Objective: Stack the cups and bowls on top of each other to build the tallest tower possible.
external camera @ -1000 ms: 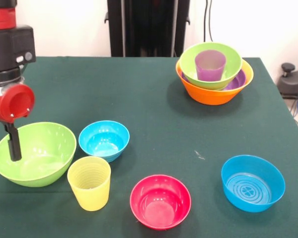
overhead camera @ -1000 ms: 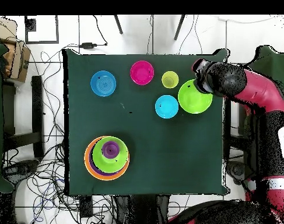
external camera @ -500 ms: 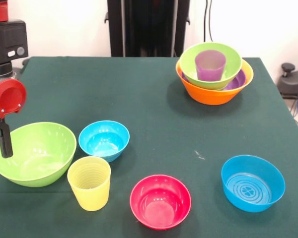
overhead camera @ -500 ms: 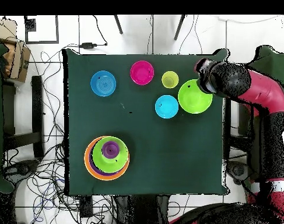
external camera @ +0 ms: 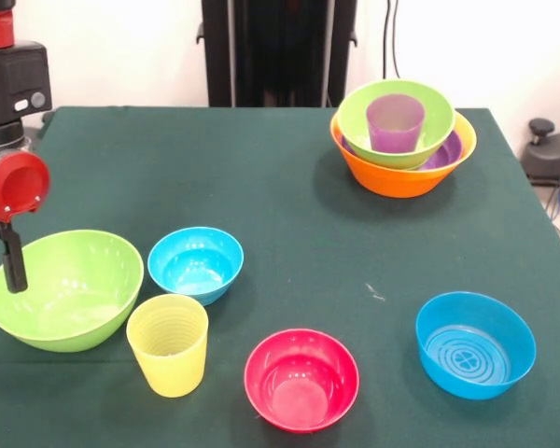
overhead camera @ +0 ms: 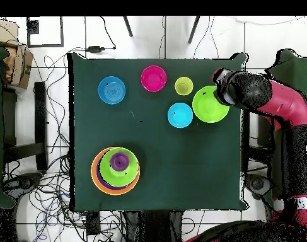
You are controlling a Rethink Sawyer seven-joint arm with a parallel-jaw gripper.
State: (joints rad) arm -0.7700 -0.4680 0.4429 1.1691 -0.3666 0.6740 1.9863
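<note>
My tool point(external camera: 9, 266) hangs at the outer rim of the loose lime green bowl point(external camera: 63, 288). In the front view one dark finger point(external camera: 15, 261) drops just in front of the rim's far left edge, and I cannot tell whether the tool is spread or closed, or whether it has a hold of the rim; it seems to carry nothing. That bowl is the widest loose piece and sits on the worktop point(external camera: 280, 205) directly under and inboard of me. What my next move turns on is the way to the tower point(external camera: 403, 140): it lies diagonally across the worktop from me, well apart, in the opposite corner, with the orange bowl point(external camera: 401, 175) as base, a shallow purple bowl point(external camera: 451, 149) in it, another green bowl point(external camera: 396, 121) above that and the purple cup point(external camera: 395, 122) upright inside. Between us and beside my bowl sit the small blue bowl point(external camera: 195, 264), just beside it, then the yellow cup point(external camera: 168, 344); the pink-red bowl point(external camera: 301, 378) and the second blue bowl point(external camera: 475, 344) lie further along the near edge. I judge the cup in the tower will stop the green bowl nesting low.
</note>
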